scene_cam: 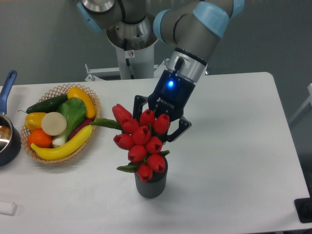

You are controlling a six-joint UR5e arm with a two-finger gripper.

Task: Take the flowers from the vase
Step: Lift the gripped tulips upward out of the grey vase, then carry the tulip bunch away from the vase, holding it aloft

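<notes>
gripping flowers (pixel 140 144) above vase (pixel 150 184) — table edge near.

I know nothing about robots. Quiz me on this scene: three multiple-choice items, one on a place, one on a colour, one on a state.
1. Where does the wicker basket sit relative to the vase?
A. to its left in the picture
B. to its right
C. on top of it

2. What colour are the tulip buds?
A. yellow
B. red
C. white

3. How does the vase stand?
A. tipped over
B. upright on the table
C. hanging in the air

Answers: 1 A, the basket lies near the left edge. 2 B, every bud is red. 3 B, its base rests flat below the gripper.
</notes>
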